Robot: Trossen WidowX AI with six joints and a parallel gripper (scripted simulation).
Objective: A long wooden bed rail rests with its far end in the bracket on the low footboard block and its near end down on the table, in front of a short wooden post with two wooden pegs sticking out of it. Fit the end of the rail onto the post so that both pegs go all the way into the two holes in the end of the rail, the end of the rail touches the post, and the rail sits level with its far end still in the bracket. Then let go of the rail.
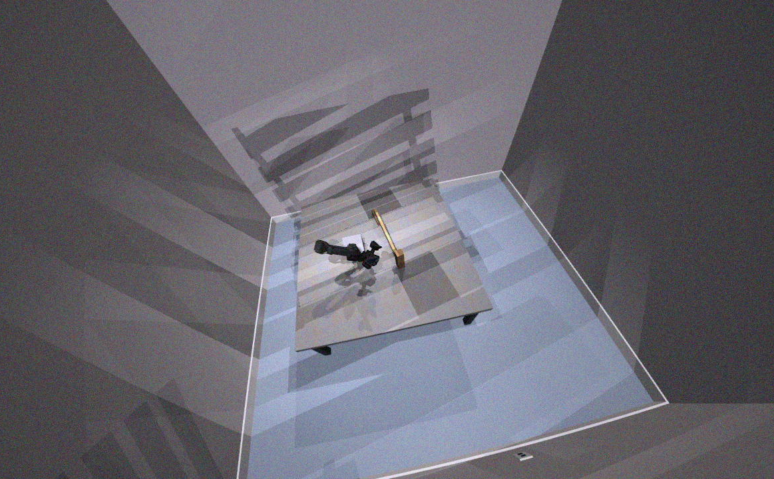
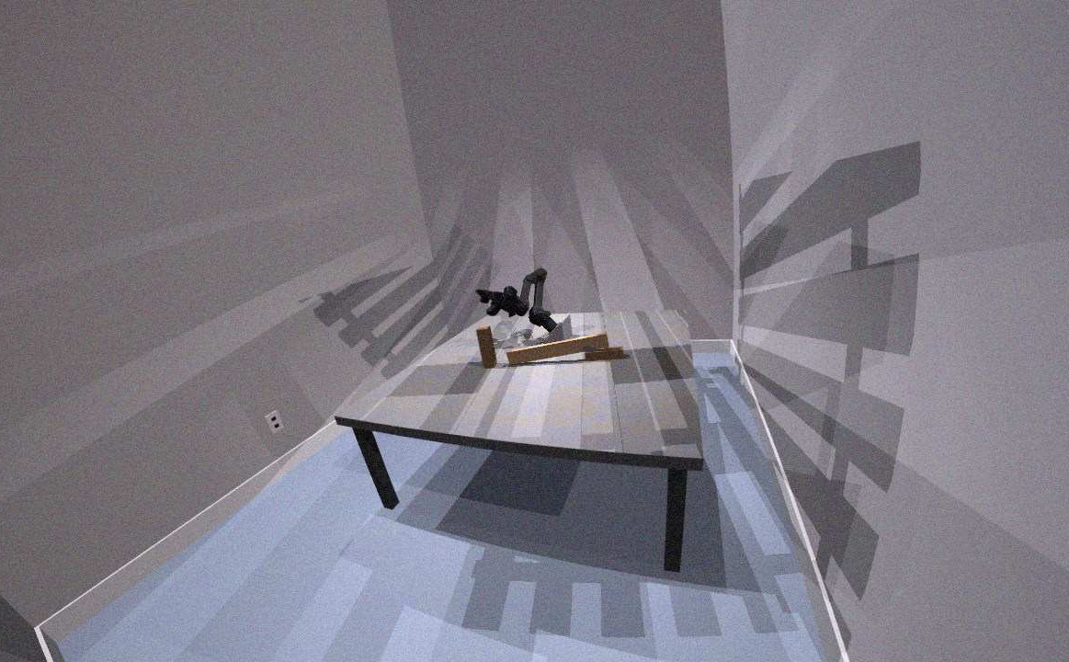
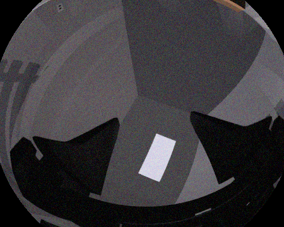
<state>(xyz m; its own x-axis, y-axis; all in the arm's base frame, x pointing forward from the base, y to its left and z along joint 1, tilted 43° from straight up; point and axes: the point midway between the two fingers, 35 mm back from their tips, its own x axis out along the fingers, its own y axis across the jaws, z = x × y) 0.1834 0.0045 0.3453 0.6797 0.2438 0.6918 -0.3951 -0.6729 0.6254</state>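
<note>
Pegs too small behind rail (image 2: 556, 349)

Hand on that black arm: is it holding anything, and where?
Nothing. The hand is open, fingers wide apart with only air between; the rail lies apart, untouched.

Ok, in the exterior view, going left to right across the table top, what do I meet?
Gripper, open and up in the air → short wooden post → slanted rail → low footboard block holding the rail's far end.
</note>
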